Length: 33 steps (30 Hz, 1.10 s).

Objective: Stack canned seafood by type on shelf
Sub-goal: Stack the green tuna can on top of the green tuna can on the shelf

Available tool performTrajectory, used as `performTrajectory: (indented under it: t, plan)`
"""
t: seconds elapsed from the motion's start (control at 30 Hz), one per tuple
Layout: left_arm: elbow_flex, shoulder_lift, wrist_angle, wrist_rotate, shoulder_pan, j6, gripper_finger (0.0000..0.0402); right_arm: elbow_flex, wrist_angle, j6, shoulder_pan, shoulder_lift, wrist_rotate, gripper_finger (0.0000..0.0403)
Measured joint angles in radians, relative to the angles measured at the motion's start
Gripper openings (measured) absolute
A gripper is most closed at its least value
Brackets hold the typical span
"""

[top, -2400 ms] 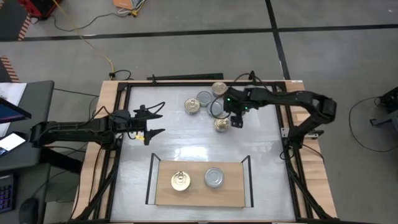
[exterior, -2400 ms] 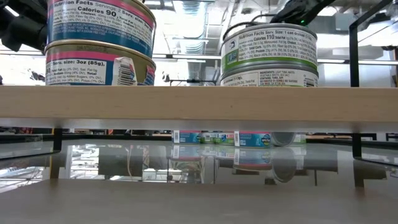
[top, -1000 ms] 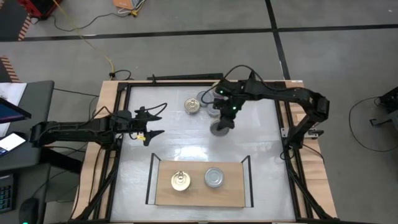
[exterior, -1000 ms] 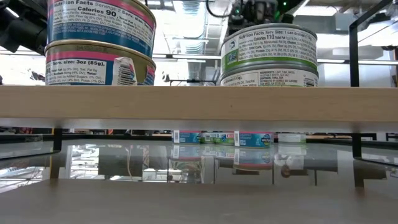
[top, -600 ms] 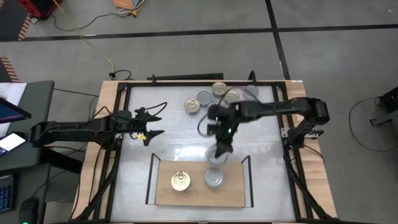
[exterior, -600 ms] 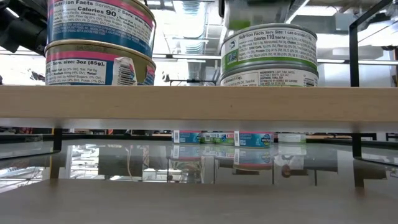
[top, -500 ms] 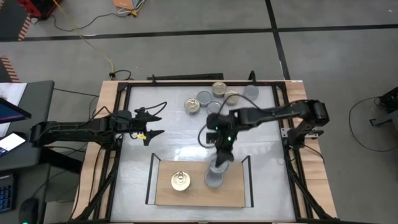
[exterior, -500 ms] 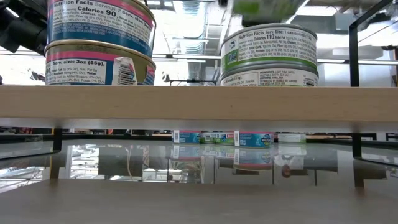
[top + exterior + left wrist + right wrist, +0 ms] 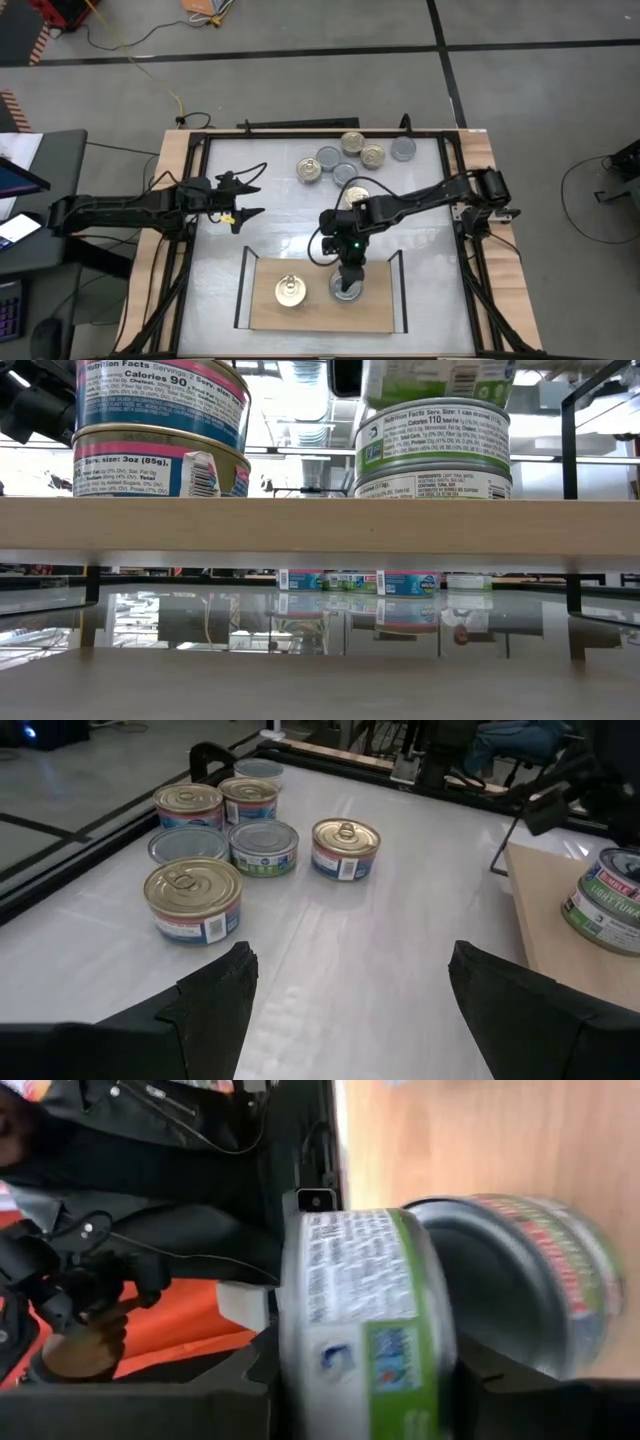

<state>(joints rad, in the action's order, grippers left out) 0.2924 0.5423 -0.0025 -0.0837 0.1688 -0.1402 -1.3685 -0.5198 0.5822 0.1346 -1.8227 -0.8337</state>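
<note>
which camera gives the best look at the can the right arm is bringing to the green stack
The right wrist view: the green-label can fills it, between the right tool fingers. The low view catches only its lower part above the green stack. From above the arm hides it; the left wrist view misses it.

cans (image 9: 192, 898): shiny metal, glossy paper labels | shelf (image 9: 310, 312): matt pale wood | tabletop (image 9: 340, 960): glossy white

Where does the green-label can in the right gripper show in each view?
High: hidden under the right gripper, above the silver stack.
Low: green-label can, top edge.
Left wrist: cannot tell.
Right wrist: centre.
Shared landmark: the shelf.
</note>
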Motion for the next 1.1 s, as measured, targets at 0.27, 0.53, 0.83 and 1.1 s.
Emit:
performTrajectory:
  t: [0.27,0.53,0.83,1.1]
  plan:
    - [0.000,0.000,0.000,-0.001,0.000,0.000,0.0318,-0.001,0.010,-0.003,0.001,0.001,0.012,0.0182]
    - [0.000,0.000,-0.001,0.029,0.000,-0.021,0.0318,-0.001,0.049,0.012,-0.017,0.001,0.022,0.0241]
    - [0.000,0.000,-0.006,0.053,0.000,-0.016,0.0318,-0.001,0.027,0.073,-0.062,0.003,-0.012,0.0270]
    - [0.000,0.000,-0.009,0.053,0.000,-0.014,0.0318,-0.001,0.007,0.100,-0.090,0.005,-0.041,0.0270]
